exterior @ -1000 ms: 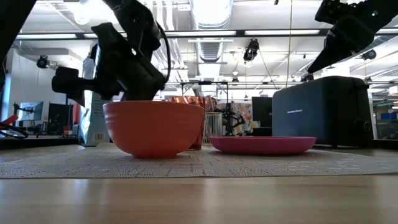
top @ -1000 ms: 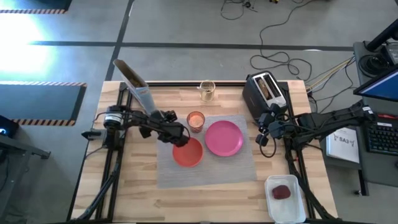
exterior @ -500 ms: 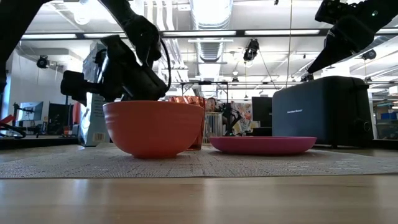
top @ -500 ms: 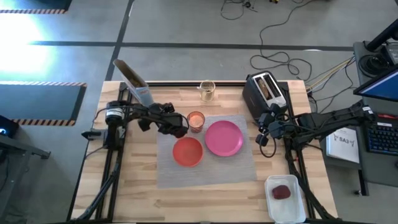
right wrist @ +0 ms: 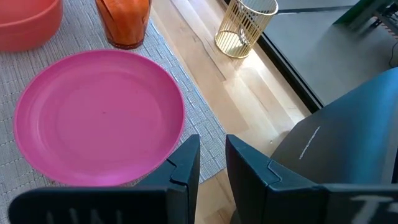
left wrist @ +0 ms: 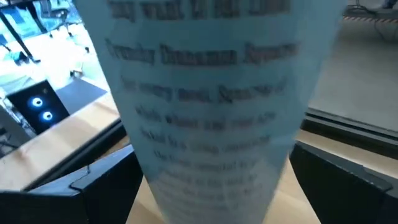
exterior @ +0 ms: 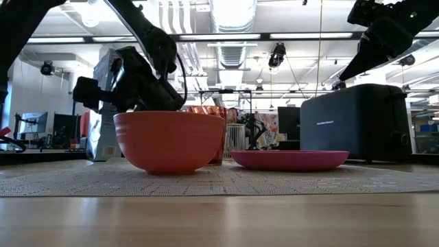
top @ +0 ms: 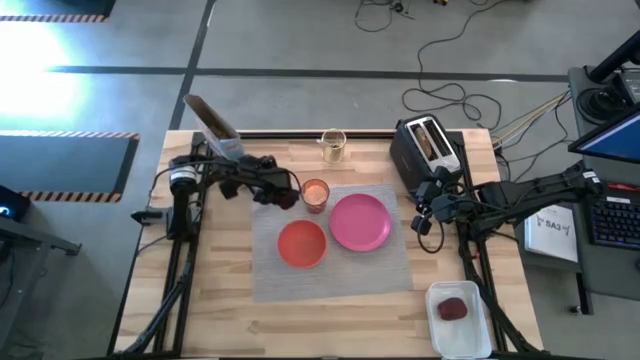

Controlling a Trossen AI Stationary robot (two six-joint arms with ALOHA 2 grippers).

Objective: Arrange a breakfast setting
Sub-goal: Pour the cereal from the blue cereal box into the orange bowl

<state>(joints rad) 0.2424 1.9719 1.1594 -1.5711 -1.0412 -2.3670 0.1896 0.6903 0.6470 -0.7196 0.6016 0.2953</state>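
A robotics lab or workshop, not a home kitchen. Bare grey concrete floor [top: 300, 40] all round the wooden table [top: 330, 310], with loose black cables [top: 440, 60] trailing across it at the far side and yellow-and-black hazard tape [top: 70, 135] edging a dark mat [top: 65, 165] to the left. At the far right, a desk with a keyboard [top: 612, 222] and a monitor [top: 610, 130]. In the low view: open ceiling with strip lights [exterior: 233, 36] and exposed ducting [exterior: 230, 10], further equipment stands and screens [exterior: 31, 123] deep in the room. Both arms bolted on dark metal frames [top: 180, 270] at the table's left and right edges.
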